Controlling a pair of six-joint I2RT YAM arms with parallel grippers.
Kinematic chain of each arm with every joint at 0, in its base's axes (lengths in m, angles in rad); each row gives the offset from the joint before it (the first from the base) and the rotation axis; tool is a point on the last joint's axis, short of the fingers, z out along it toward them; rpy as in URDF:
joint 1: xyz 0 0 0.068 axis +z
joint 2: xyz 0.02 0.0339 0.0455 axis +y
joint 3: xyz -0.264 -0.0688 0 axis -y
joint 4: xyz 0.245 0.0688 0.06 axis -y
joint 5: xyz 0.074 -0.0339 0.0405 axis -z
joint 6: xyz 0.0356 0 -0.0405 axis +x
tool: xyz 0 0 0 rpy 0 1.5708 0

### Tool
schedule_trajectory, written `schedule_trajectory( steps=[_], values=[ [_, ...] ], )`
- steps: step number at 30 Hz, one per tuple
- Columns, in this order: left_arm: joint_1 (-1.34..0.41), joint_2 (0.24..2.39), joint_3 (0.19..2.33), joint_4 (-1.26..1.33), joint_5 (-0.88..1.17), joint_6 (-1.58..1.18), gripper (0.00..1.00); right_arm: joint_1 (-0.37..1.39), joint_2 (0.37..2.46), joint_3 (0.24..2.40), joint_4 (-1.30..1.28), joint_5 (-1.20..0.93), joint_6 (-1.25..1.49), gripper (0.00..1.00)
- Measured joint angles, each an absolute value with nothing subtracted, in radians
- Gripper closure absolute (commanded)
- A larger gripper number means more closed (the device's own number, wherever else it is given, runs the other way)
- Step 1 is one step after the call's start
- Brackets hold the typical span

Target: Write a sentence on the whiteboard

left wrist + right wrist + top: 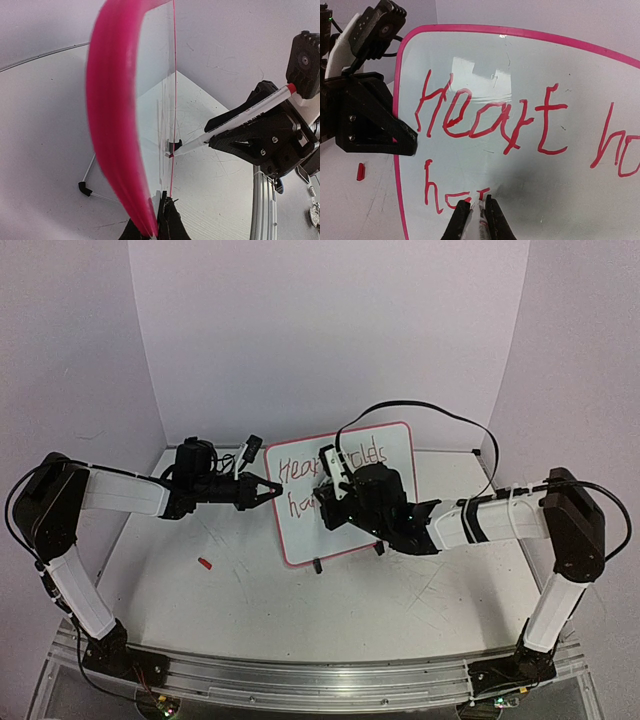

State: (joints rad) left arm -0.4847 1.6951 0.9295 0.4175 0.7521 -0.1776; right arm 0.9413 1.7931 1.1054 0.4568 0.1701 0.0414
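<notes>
The whiteboard (305, 535), white with a pink rim, stands tilted at the table's centre and carries red handwriting in two lines. My left gripper (268, 488) is shut on its left edge. In the left wrist view the fingers (167, 220) pinch the rim (110, 125). My right gripper (340, 495) is shut on a white marker (333, 465) in front of the board. In the right wrist view that gripper (478, 215) holds the marker (481, 222) with its tip against the second line on the board (530, 65). The left wrist view shows the marker (240, 117) slanting down to the board face.
A small red cap (204, 563) lies on the table left of the board, also seen as the cap (361, 171) in the right wrist view. Two black clip feet (318, 565) hold the board's lower edge. White walls close in the back and sides.
</notes>
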Motion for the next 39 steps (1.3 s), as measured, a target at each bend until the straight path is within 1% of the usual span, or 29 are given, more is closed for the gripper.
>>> schedule_trajectory(
  steps=[17,28,39],
  values=[
    [-0.485,1.695,0.936,0.407,0.749,-0.178,1.0,0.94,1.786,1.104,0.472,0.245,0.039,1.0],
    [-0.485,1.695,0.936,0.406,0.749,-0.177,1.0,0.931,1.768,1.059,0.479,0.245,0.059,1.0],
    [-0.485,1.695,0.937,0.401,0.748,-0.176,1.0,0.934,1.779,1.066,0.478,0.218,0.086,1.0]
  ],
)
